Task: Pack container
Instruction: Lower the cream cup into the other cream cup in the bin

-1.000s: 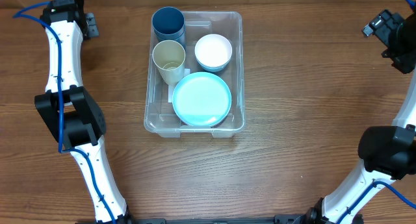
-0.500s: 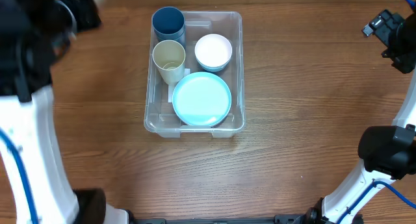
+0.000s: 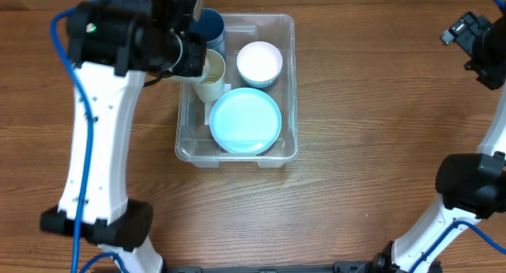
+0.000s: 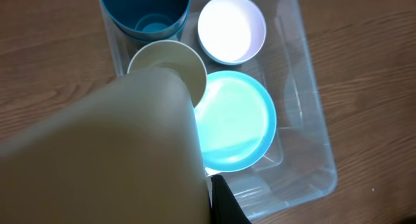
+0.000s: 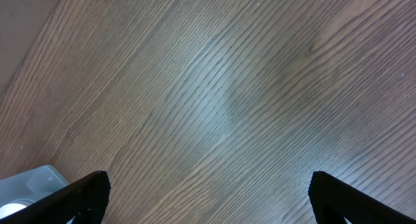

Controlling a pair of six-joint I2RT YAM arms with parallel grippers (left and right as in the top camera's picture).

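From overhead: find container [image 3: 294, 91] mid-bench [image 3: 371, 130], left tool [image 3: 190, 55] above its far-left corner. Left wrist: clenched shut; blurred beige shape [image 4: 110, 152] alongside, grip on it unclear. Right wrist: right tool [image 5: 208, 185] spread wide over bare bench.

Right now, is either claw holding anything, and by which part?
The left claw holds a cream cup, apparently by its wall; the contact is blurred. The right claw is open and empty.

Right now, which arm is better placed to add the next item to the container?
Left. The left gripper hangs over the container, shut on what looks like a cream cup. The right gripper is open over the table, well off to the side.
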